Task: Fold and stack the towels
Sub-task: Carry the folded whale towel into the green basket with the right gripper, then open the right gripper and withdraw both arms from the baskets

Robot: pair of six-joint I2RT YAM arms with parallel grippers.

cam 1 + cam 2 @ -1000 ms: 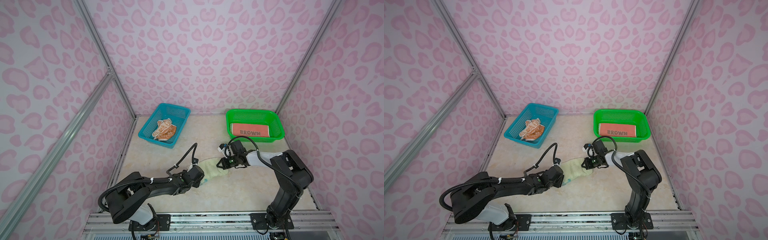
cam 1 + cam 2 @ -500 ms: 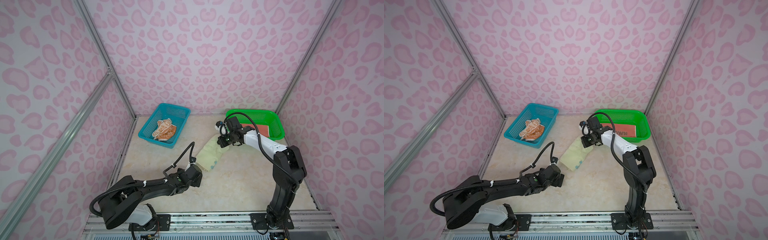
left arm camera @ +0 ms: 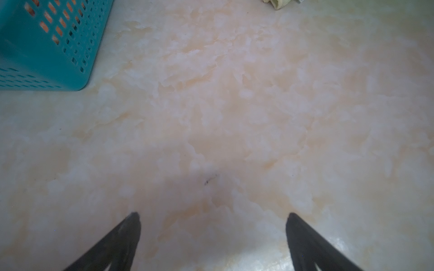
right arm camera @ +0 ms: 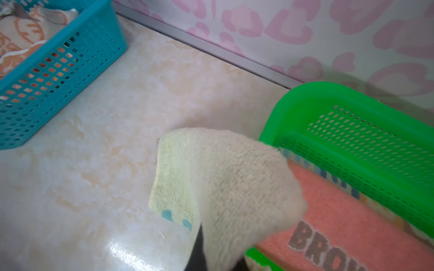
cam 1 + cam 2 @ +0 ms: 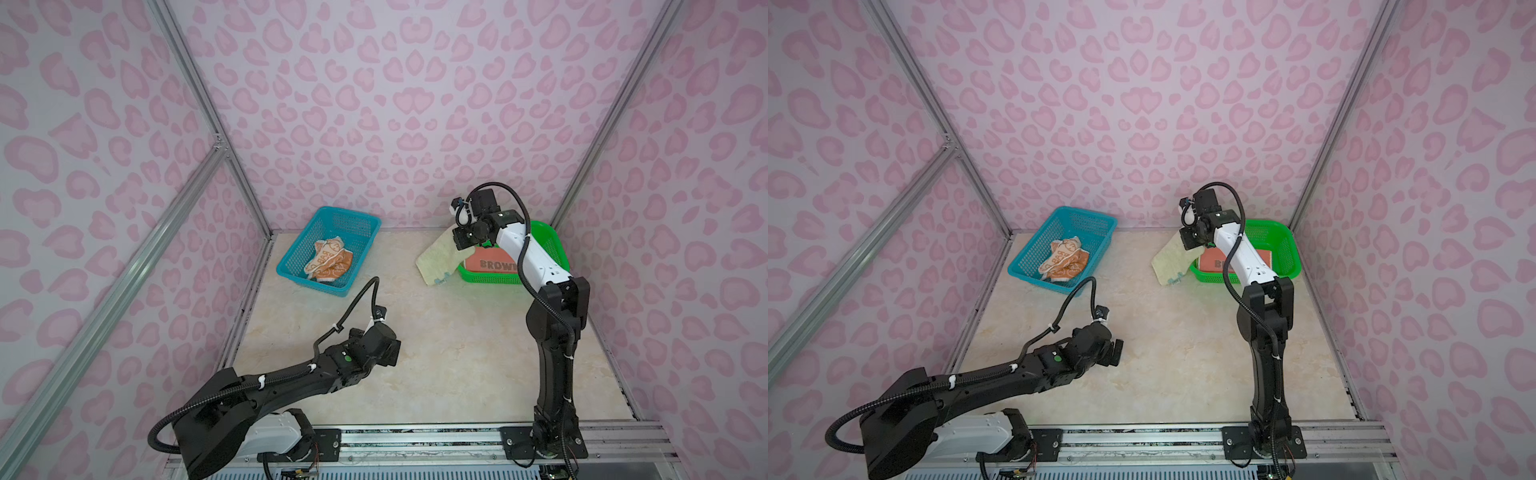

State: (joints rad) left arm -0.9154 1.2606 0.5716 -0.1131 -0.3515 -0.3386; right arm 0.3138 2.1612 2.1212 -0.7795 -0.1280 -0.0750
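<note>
**Top views.** In both top views the right gripper [image 5: 463,242] is up high at about 1 o'clock on the table [image 5: 415,332]. Its jaws are pinching the whale towel [image 5: 436,259]. The towel hangs down over the rim of the green basket [image 5: 555,237]. The coral towel [image 5: 488,262] lies flat and folded inside that basket. At 11 o'clock is the blue basket [image 5: 365,218], with the peach towel [image 5: 328,262] in a crumpled heap. The left gripper [image 5: 392,353] hovers low near 6 o'clock.

**Left wrist view.** Its jaws are spread wide over bare table, with nothing between them.

**Right wrist view.** The whale towel looks folded and drapes over the green basket's corner. A striped towel [image 4: 328,178] peeks out under the coral one.

I think two towels are stacked and the third is almost there. The peach one is not folded yet.
</note>
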